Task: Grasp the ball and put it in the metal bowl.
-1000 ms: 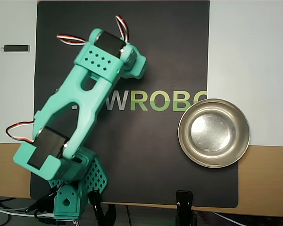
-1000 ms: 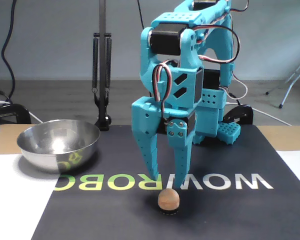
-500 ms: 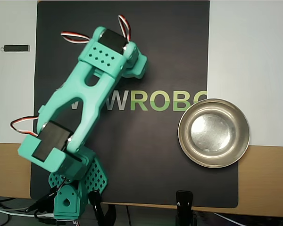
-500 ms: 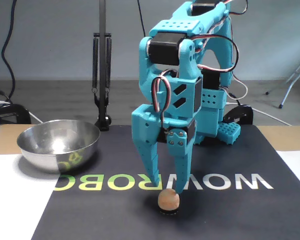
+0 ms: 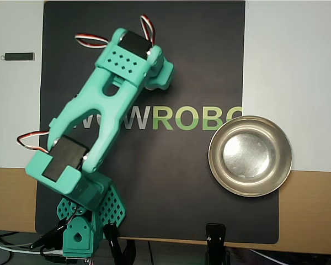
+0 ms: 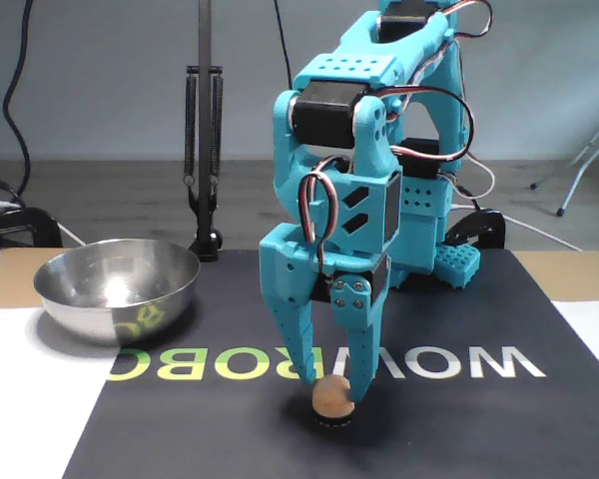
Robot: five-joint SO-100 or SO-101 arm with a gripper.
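The ball (image 6: 331,396) sits on the black mat (image 6: 459,429), near the front edge of the fixed view, just in front of the mat's "WOWROBO" lettering (image 6: 429,361). It rests on a small dark ring-like base that can barely be made out. In the overhead view the arm covers the ball entirely.

The gripper (image 6: 329,381) points straight down over the ball. Its jaws stand apart, one fingertip on the ball's left side and the other on its right, both low around its upper half. Whether the tips already touch the ball cannot be told.

The teal arm (image 5: 107,105) reaches from its base (image 5: 80,234) at the near left of the overhead view toward the far middle of the mat.

The metal bowl (image 6: 117,287) stands well apart from the ball, to the left in the fixed view. In the overhead view the bowl (image 5: 250,156) lies on the right, straddling the mat's edge.
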